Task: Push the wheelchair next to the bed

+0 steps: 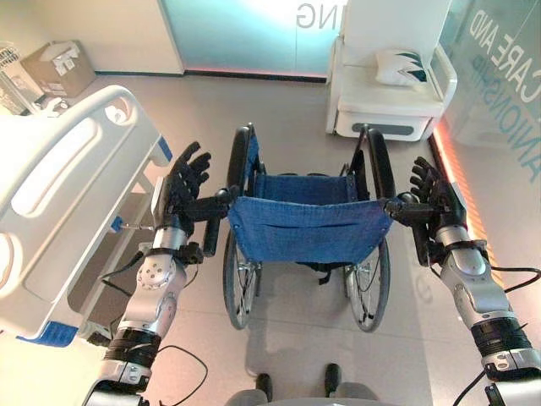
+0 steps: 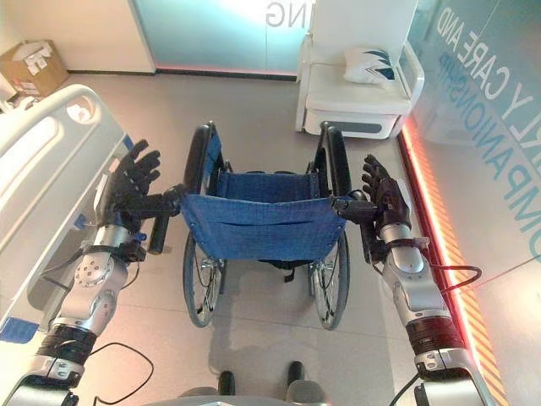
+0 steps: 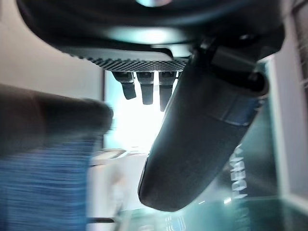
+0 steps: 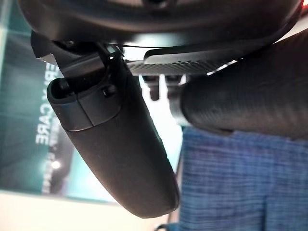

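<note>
A wheelchair with a blue cloth back (image 1: pixel 308 227) and black armrests stands on the floor in front of me, facing away. Its left push handle (image 1: pixel 210 207) stands clear of the palm of my left hand (image 1: pixel 184 182), whose fingers stand straight and spread. On the other side, my right hand (image 1: pixel 433 188) is also open, fingers straight, with its palm against the right push handle (image 1: pixel 404 208). The white hospital bed (image 1: pixel 59 186) with its plastic side rail stands at the left, close beside my left arm. In the right wrist view the handle (image 4: pixel 250 96) sits against the palm.
A white armchair (image 1: pixel 389 93) with a patterned cushion (image 1: pixel 399 66) stands at the far right, beyond the wheelchair. A glass wall with lettering runs along the right, with a lit strip at its foot. A cardboard box (image 1: pixel 59 68) sits at the far left.
</note>
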Motion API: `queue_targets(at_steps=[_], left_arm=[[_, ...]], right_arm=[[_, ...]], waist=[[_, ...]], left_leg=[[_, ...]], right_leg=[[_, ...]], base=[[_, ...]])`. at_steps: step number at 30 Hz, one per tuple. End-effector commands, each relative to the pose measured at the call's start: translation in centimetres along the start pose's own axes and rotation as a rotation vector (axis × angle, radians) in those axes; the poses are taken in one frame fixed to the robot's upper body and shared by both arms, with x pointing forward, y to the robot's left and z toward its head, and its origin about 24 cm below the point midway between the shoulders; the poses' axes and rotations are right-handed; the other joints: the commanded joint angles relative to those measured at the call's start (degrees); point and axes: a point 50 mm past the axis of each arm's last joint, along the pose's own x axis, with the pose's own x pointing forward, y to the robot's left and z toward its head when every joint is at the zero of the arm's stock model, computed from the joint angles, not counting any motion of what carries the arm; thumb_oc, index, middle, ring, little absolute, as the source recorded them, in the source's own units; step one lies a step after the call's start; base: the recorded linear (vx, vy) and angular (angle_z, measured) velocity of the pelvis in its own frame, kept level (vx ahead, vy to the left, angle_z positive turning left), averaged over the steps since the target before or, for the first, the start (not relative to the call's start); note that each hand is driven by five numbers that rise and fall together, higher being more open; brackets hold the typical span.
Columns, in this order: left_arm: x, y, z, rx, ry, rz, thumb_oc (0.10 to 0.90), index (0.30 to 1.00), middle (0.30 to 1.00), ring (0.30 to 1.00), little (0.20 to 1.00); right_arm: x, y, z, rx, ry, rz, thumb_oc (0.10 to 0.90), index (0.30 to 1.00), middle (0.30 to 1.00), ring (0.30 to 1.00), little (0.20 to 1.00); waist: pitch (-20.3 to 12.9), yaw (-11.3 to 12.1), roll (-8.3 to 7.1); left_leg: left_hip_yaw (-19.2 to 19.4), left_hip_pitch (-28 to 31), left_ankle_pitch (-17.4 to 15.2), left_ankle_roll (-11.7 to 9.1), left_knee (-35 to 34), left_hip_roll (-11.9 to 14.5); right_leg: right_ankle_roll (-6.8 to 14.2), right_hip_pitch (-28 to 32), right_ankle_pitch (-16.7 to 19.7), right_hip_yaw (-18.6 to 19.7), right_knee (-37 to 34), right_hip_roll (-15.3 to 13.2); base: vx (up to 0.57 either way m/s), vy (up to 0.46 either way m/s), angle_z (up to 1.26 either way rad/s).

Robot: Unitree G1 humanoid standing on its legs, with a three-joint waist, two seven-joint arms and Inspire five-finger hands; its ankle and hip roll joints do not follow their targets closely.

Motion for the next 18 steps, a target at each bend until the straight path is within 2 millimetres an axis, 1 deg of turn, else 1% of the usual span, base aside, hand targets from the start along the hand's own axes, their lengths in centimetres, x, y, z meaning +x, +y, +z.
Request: queue_targets(at_steps=[1,5,6,8,9,10,13,14,16,18], left_arm=[[1.4,1.6,5.0,0.235,-0.198,0.004,0.8,0.9,0.9,0.9,0.9],[1.5,2.9,5.2,0.396,-0.175,0.047,0.8,0.9,0.9,0.9,0.9],[1.7,3.3,5.4,0.443,-0.16,0.053,0.8,0.9,0.9,0.9,0.9],[1.9,3.5,5.5,0.482,-0.153,0.061,0.8,0.9,0.9,0.9,0.9],[2.0,3.7,5.7,0.523,-0.15,0.074,0.8,0.9,0.9,0.9,0.9],[2.1,3.7,5.7,0.528,-0.149,0.075,0.8,0.9,0.9,0.9,0.9],[2.4,3.5,5.6,0.59,-0.127,0.075,0.8,0.9,0.9,0.9,0.9],[2.4,3.5,5.6,0.593,-0.125,0.075,0.8,0.9,0.9,0.9,0.9],[2.8,3.1,5.6,0.61,-0.107,0.066,0.8,0.9,0.9,0.9,0.9],[3.0,2.8,5.4,0.605,-0.094,0.061,0.8,0.9,0.9,0.9,0.9]], right_arm=[[0.1,-1.6,3.0,-0.108,-0.119,-0.008,0.8,0.9,0.9,0.9,0.9],[0.0,-2.7,3.0,-0.236,-0.103,-0.076,0.8,0.9,0.9,0.9,0.9],[0.0,-3.2,3.2,-0.288,-0.105,-0.115,0.8,0.9,0.9,0.9,0.9],[0.1,-3.6,3.4,-0.325,-0.111,-0.147,0.8,0.9,0.9,0.9,0.9],[0.2,-3.9,3.8,-0.381,-0.125,-0.185,0.8,0.9,0.9,0.9,0.9],[0.2,-4.0,3.8,-0.394,-0.128,-0.191,0.8,0.9,0.9,0.9,0.9],[0.3,-4.5,5.2,-0.55,-0.18,-0.307,0.8,0.9,0.9,0.9,0.9],[0.4,-4.5,5.3,-0.557,-0.184,-0.314,0.8,0.9,0.9,0.9,0.9],[0.5,-4.5,6.3,-0.606,-0.224,-0.371,0.8,0.9,0.9,0.9,0.9],[0.6,-4.3,6.7,-0.619,-0.241,-0.39,0.8,0.9,0.9,0.9,0.9]], waist=[[-2.38,0.49,0.54],[-1.92,0.37,0.7],[-1.75,0.32,0.74],[-1.55,0.27,0.77],[-1.33,0.15,0.8],[-1.3,0.13,0.81],[-0.75,-0.1,1.05],[-0.71,-0.11,1.08],[-0.31,-0.26,1.26],[-0.1,-0.33,1.32]], left_leg=[[0.84,-3.67,-5.66,2.42,4.33,-3.09],[1.09,-4.15,-5.7,2.47,4.73,-3.08],[1.13,-4.31,-5.76,2.51,4.86,-3.11],[1.18,-4.49,-5.8,2.53,4.96,-3.12],[1.24,-4.62,-5.86,2.53,5.12,-3.14],[1.23,-4.63,-5.88,2.54,5.15,-3.16],[1.22,-5.11,-5.91,2.66,5.56,-3.34],[1.23,-5.13,-5.92,2.66,5.58,-3.34],[1.26,-5.44,-6.02,2.72,5.88,-3.43],[1.23,-5.54,-6.02,2.73,5.93,-3.49]], right_leg=[[0.4,-3.47,-7.33,0.52,8.69,1.05],[0.47,-3.85,-7.24,0.91,8.83,1.16],[0.51,-3.99,-7.22,1.01,8.89,1.21],[0.54,-4.15,-7.21,1.11,8.97,1.28],[0.54,-4.27,-7.21,1.23,9.07,1.33],[0.54,-4.28,-7.21,1.25,9.08,1.34],[0.44,-4.59,-7.16,1.84,9.17,1.63],[0.44,-4.61,-7.18,1.89,9.19,1.66],[0.45,-4.87,-7.26,2.23,9.39,1.82],[0.46,-5.01,-7.26,2.4,9.46,1.91]], base=[[-0.03,-0.004,0.01],[-0.04,-0.001,-0.01],[-0.04,-0.008,-0.02],[-0.04,-0.008,-0.01],[-0.04,-0.004,-0.01],[-0.05,0.0,-0.01],[-0.04,0.003,-0.01],[-0.04,0.003,-0.03],[-0.05,0.003,-0.01],[-0.04,0.001,0.03]])
